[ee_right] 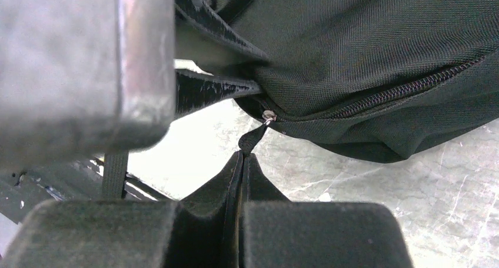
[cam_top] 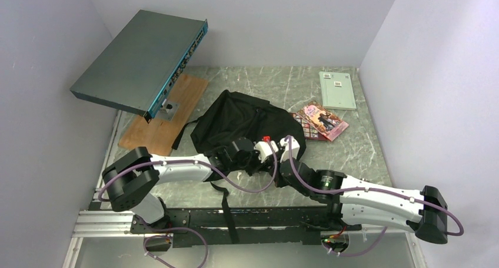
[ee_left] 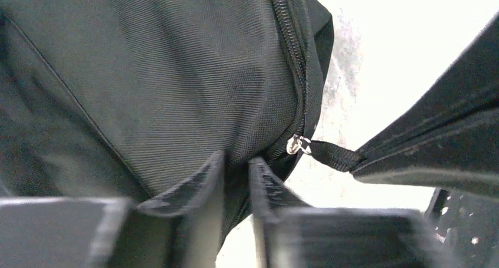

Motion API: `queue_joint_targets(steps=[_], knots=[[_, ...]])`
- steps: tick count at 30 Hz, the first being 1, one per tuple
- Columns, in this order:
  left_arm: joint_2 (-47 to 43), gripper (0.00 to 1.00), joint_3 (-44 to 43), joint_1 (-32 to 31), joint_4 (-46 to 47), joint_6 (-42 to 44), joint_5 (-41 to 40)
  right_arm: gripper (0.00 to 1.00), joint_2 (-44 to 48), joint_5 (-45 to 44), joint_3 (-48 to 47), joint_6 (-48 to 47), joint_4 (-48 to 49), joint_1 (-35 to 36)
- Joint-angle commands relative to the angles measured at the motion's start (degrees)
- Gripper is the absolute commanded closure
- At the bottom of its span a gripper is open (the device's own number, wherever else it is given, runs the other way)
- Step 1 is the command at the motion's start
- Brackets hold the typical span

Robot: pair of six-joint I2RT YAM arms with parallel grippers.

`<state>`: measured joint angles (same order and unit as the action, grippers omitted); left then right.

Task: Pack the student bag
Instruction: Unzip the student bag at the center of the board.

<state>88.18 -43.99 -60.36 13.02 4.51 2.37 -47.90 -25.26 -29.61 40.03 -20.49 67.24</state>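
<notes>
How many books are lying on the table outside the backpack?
3, it seems: a pale green book at the far right, a red illustrated book beside the student bag, and a checkered one mostly hidden beneath it.

No text can be read anywhere. The pale green booklet [cam_top: 338, 90] carries two white stickers [cam_top: 339, 84] with dark code-like marks (too small to make out). The pink book [cam_top: 323, 119] has an illustrated cover, its title a blur. The grey rack device [cam_top: 141, 59] shows a port row, any markings illegible. On the student bag [ee_left: 176, 73], both wrist views give plain black weave and zipper, no lettering legible.
</notes>
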Motion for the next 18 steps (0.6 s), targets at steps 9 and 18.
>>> queue_joint_targets(steps=[9,18], knots=[[-10.08,1.0,6.58,-0.29,-4.28,-6.0,-16.05,1.0,5.28,-24.36,-4.33,25.07,-22.23,0.08],[-32.79,1.0,21.0,-0.29,-5.23,-9.92,-16.02,1.0,10.28,-32.1,-6.04,5.75,-17.63,-2.04]])
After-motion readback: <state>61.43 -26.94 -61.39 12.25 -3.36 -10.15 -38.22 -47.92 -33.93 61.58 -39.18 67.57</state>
